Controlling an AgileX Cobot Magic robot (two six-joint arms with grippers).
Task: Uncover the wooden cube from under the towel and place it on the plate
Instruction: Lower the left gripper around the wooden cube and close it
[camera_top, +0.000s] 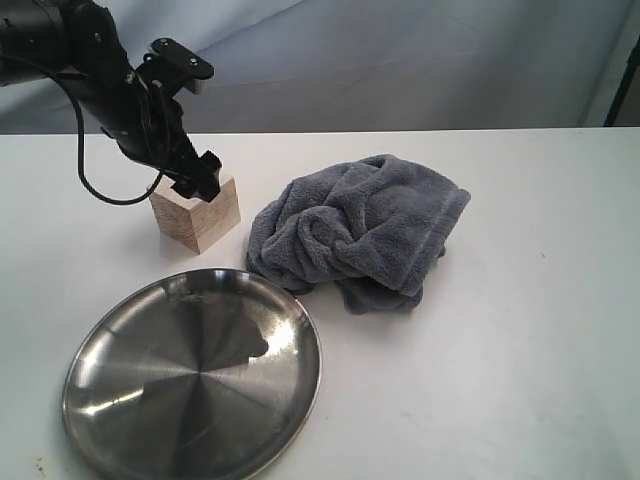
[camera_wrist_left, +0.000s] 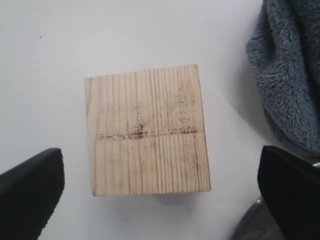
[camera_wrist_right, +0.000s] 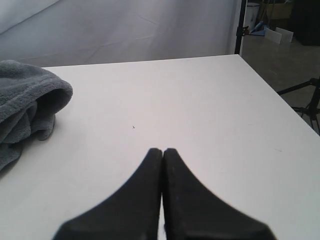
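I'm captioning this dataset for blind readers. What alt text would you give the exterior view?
The robot's left hand is poised over the top of a wooden cube standing on a white table. A crumpled grey-blue towel lies just right of the cube in the picture, and a round shiny steel plate sits in front, nearer the camera.

- The left claw (camera_top: 200, 182) covers part of the top of the wooden cube (camera_top: 205, 222) in the exterior view.
- The near rim of the plate (camera_top: 150, 400) runs off that picture's edge.
- The towel (camera_wrist_left: 287, 75) is cropped in both wrist views.
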